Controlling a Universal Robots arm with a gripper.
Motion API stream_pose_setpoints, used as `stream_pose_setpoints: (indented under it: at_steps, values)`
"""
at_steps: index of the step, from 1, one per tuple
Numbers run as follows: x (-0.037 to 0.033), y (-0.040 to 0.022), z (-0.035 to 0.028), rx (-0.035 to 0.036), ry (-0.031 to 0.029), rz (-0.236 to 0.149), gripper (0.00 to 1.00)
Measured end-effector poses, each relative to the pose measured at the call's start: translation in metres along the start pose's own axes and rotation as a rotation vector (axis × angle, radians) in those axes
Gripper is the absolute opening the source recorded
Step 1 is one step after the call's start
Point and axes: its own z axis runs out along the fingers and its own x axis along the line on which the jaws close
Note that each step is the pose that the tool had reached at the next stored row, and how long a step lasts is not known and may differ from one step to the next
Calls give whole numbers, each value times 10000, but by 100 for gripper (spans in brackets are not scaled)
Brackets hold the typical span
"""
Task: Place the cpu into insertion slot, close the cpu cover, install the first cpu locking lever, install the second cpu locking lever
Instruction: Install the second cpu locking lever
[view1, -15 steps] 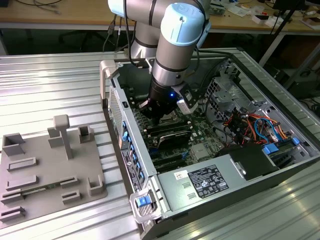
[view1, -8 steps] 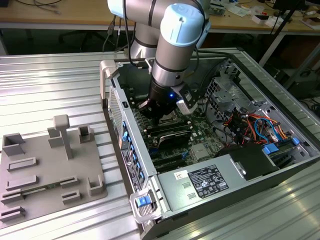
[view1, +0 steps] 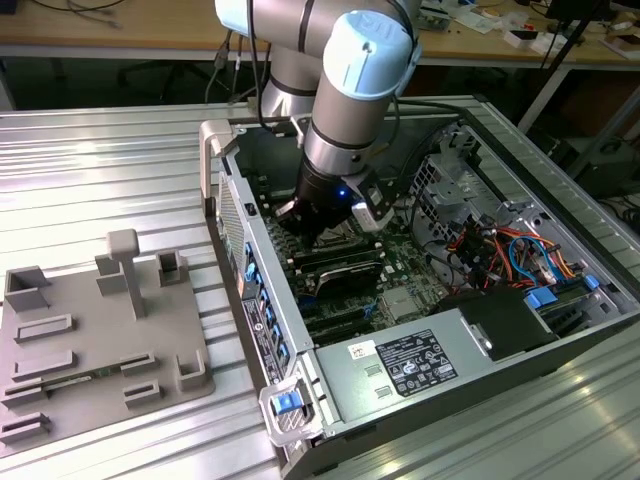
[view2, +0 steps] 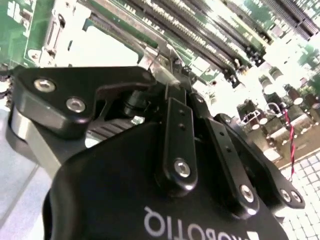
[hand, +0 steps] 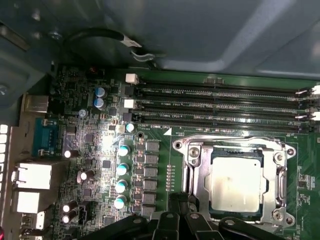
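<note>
In the first wrist view the cpu (hand: 236, 186), a silver-grey square, lies in the insertion slot (hand: 196, 150). The cpu cover (hand: 272, 172) lies flat around it as a silver frame. A thin locking lever (hand: 186, 172) runs along the socket edge nearest my gripper (hand: 179, 199). The black fingers come together just beside that edge of the socket. In the second wrist view the gripper (view2: 167, 82) has its fingers meeting at the tips over a thin metal rod (view2: 151, 56); whether they pinch it I cannot tell. In the exterior view the gripper (view1: 318, 228) reaches down into the open computer case.
Long black memory slots (hand: 220, 107) run just beyond the socket. Capacitors (hand: 121, 170) and rear ports (hand: 31, 177) stand beside it. The case wall (view1: 250, 270) and a white-labelled power supply (view1: 415, 360) hem in the board. A grey fixture plate (view1: 100, 340) lies at the exterior view's left.
</note>
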Motion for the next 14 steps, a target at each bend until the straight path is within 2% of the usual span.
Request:
stream_pose_setpoints:
  at_steps: [3, 5, 10, 14]
  values:
    - [-20, 23, -30, -56, -62, -8, 11]
    - [-20, 27, -90, -44, -41, -8, 11]
    - [-24, 38, -244, -43, -39, -3, 11]
    - [-28, 39, -256, -35, -39, -4, 11]
